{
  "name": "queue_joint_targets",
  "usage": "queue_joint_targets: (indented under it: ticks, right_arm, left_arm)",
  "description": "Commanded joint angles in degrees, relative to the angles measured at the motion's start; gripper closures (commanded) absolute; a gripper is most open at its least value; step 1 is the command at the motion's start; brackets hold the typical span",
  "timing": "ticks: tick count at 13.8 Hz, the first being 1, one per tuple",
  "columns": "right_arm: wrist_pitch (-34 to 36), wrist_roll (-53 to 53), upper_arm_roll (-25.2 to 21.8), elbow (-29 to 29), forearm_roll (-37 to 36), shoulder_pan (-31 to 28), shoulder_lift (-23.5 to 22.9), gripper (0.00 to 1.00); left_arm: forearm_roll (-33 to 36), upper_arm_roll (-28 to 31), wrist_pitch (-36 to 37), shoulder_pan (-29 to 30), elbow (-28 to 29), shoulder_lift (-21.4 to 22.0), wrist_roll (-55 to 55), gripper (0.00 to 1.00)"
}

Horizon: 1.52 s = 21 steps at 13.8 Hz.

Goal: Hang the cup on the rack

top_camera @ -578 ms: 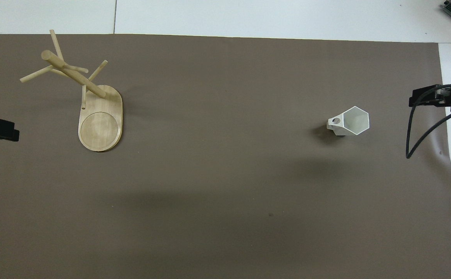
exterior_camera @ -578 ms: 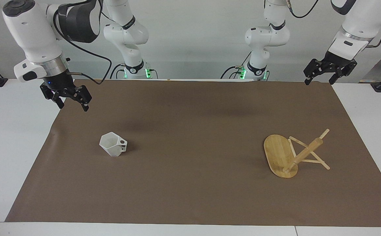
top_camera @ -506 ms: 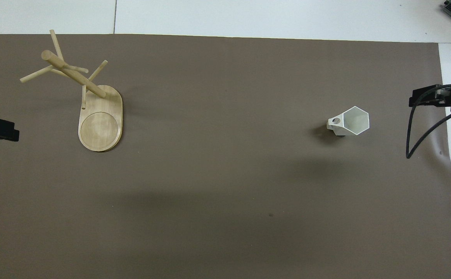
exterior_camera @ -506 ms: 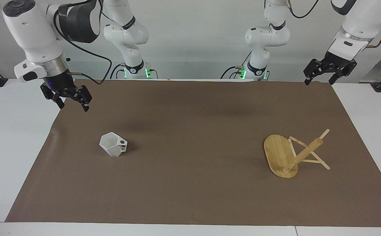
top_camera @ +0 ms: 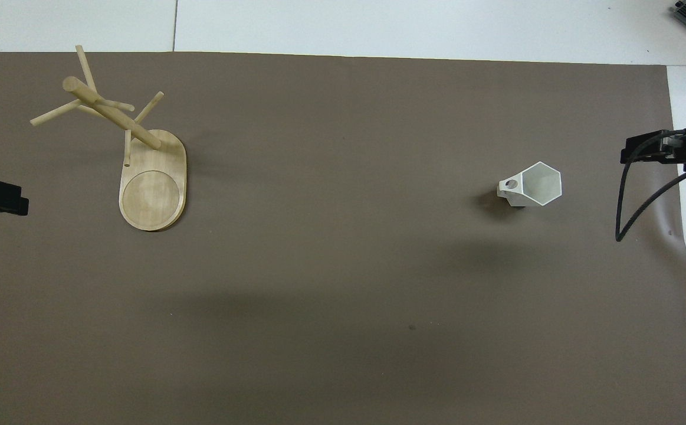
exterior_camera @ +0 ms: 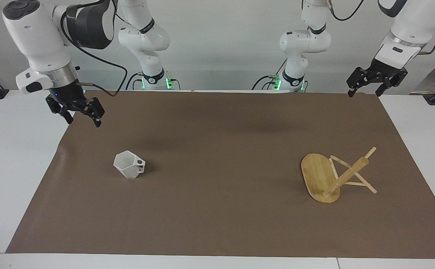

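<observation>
Lowering the wide-open right gripper [exterior_camera: 82,117] squarely over the upright cup [exterior_camera: 128,165] suits best, while the left gripper [exterior_camera: 365,89], also open, waits above the mat's edge, well apart from the rack [exterior_camera: 333,178].

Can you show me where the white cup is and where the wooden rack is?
white cup [exterior_camera: 128,164], facing view, on its faceted side.
wooden rack [exterior_camera: 317,175], facing view, on its flat oval base.
</observation>
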State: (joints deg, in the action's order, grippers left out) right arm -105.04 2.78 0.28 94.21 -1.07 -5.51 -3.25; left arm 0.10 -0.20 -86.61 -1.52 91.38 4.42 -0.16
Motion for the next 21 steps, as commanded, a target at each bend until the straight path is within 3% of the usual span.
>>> queue_joint_targets:
  ticks: [1, 10, 15, 21]
  right_arm:
    - [-4.89, 0.21, 0.16, 3.87, 1.16, -0.38, 0.88, 0.0]
    - [-17.99, 0.48, 0.42, 7.56, 3.97, 0.5, -8.69, 0.0]
    - [-25.82, 2.05, 0.95, 12.22, 4.06, 2.0, -11.25, 0.0]
    - [-26.0, 1.97, 0.86, 16.09, 4.14, 1.39, -10.29, 0.0]
  left_arm:
    - [-0.45, -0.15, -0.31, 0.47, 1.6, 1.65, -0.2, 0.0]
    - [-0.45, -0.15, -0.31, 0.47, 1.52, 1.65, -0.11, 0.0]
    - [-0.45, -0.06, 0.48, 0.56, 1.6, 1.73, -0.28, 0.0]
    - [-0.45, 0.11, 1.18, 1.87, 3.1, 2.61, -0.29, 0.0]
